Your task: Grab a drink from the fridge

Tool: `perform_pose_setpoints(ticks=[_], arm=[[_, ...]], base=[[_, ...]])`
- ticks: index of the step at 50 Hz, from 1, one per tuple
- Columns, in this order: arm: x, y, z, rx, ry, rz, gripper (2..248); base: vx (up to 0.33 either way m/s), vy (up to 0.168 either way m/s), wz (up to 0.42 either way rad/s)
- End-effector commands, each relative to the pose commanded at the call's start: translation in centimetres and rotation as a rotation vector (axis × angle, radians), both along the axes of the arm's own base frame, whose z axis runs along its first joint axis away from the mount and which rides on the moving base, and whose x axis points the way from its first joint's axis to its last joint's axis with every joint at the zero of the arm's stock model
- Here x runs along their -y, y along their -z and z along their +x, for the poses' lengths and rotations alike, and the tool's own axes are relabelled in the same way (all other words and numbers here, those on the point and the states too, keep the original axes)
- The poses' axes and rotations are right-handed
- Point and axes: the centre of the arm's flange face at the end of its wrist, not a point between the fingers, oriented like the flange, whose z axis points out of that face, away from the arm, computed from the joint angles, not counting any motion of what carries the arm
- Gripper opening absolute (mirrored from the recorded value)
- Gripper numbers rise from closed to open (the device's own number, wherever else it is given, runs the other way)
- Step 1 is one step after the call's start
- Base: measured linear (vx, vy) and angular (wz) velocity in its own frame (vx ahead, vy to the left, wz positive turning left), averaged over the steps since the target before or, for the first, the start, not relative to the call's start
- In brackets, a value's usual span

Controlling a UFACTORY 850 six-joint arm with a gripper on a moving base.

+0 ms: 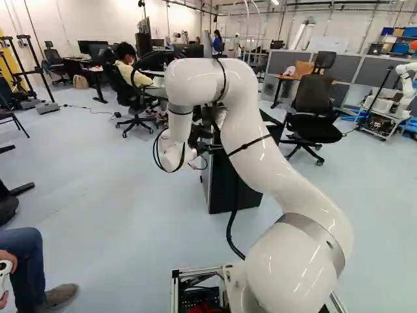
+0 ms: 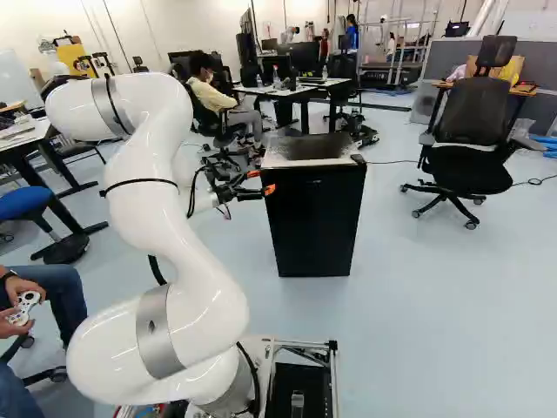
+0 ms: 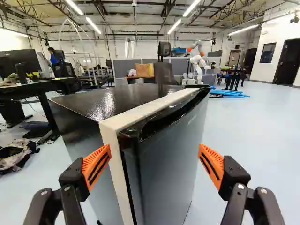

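"Black fridge (image 2: pixel 313 218), dead ahead of me, standing on the floor (image 2: pixel 418 305). Tell me what you've got on your screens."

"Right base view first: the white arm (image 2: pixel 157 209) rises on the left, and the pincer (image 2: pixel 261 182) hangs at the fridge's near upper edge. In the left base view my arm covers part of the fridge."

"And the grip?"

"Wide apart. From the wrist, the pincer (image 3: pixel 153 154) has the fridge's near corner between its orange pads (image 3: pixel 97 166), one out on the side-wall side, the other out on the door side. It has hold of nothing. I can't tell whether either pad touches."

"How's the door (image 3: pixel 164 164) looking?"

"Closed, or very nearly; I can't swear to a crack. A pale band (image 3: pixel 152 108) runs between it and the glossy dark top (image 3: pixel 117 101)."

"Anything around it?"

"A black office chair (image 2: pixel 474 131) at the right of the right base view, well apart from the fridge. The wrist view adds a dark desk (image 3: pixel 56 84) off beyond the side wall, and past the door side, blue tubes (image 3: pixel 229 93) on the floor, with another robot (image 3: pixel 198 61) farther back."
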Motion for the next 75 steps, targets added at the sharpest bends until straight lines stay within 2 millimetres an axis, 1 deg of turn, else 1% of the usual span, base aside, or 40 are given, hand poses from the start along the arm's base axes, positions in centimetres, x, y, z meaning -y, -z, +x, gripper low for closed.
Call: perform_pose_setpoints(ticks=[10,22,75], arm=[[0.4,0.0,0.1,-0.001,0.007,0.0,247],[1.0,0.0,-0.4,-0.01,0.012,-0.005,247],[3.1,-0.3,-4.3,-0.07,0.016,-0.036,247]], base=[[0.0,0.0,0.0],[0.0,0.0,0.0],[0.0,0.0,0.0]])
